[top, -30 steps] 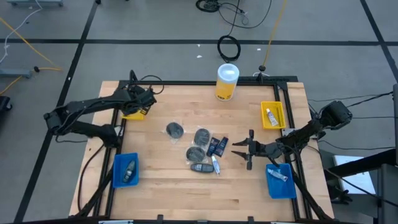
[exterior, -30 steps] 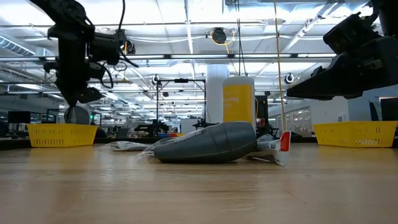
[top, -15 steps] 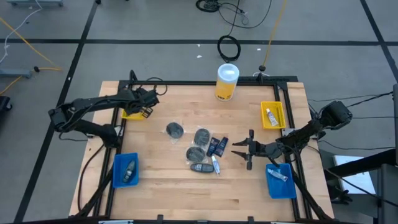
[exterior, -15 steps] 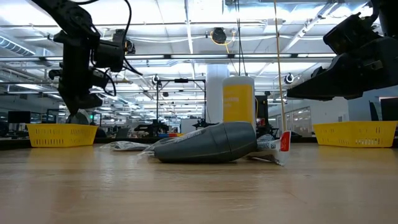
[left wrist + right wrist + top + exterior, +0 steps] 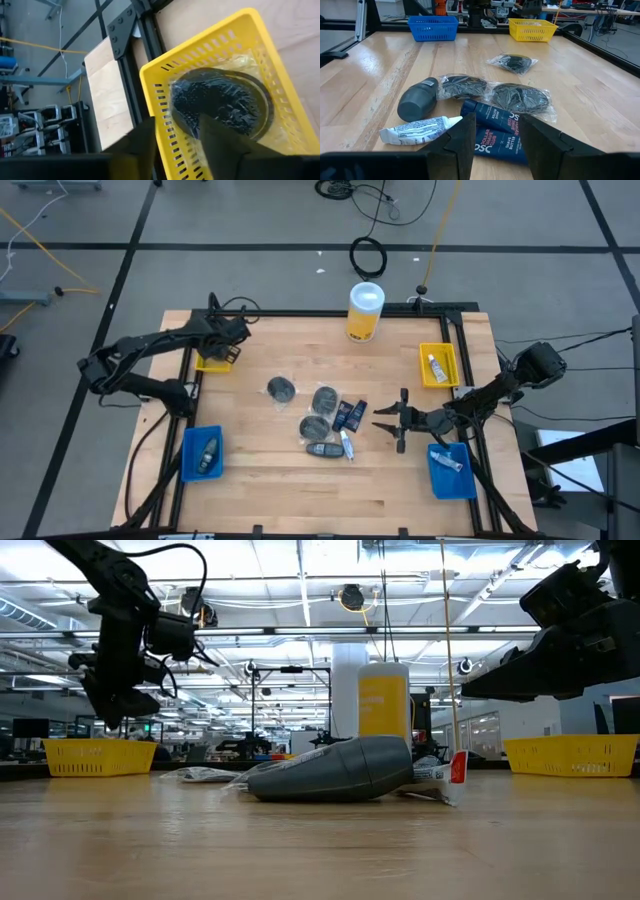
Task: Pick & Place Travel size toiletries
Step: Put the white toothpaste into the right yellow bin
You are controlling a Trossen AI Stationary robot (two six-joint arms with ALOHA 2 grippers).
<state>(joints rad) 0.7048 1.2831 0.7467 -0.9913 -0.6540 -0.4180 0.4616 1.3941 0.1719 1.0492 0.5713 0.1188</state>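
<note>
**Yellow basket filled, pile waiting**

Yellow basket (image 5: pixel 150 85) sits right under the left gripper (image 5: pixel 176 137), fingers apart and empty, a wrapped disc (image 5: pixel 220 107) lying inside. A careless swing could clip the rim.

The right gripper (image 5: pixel 492 131) hovers, fingers apart, with the pile just ahead: bottle (image 5: pixel 417 102), sachets (image 5: pixel 497 131), tube (image 5: pixel 420 130). Crinkly wrap may snag neighbours.

Toiletries pile (image 5: pixel 325 420) mid-table; bins at 2 (image 5: pixel 438 365), 4 (image 5: pixel 449 471), 8 (image 5: pixel 201 452), 10 o'clock (image 5: pixel 212 362), last apparently w/ disc (image 5: pixel 220 105) inside.
</note>
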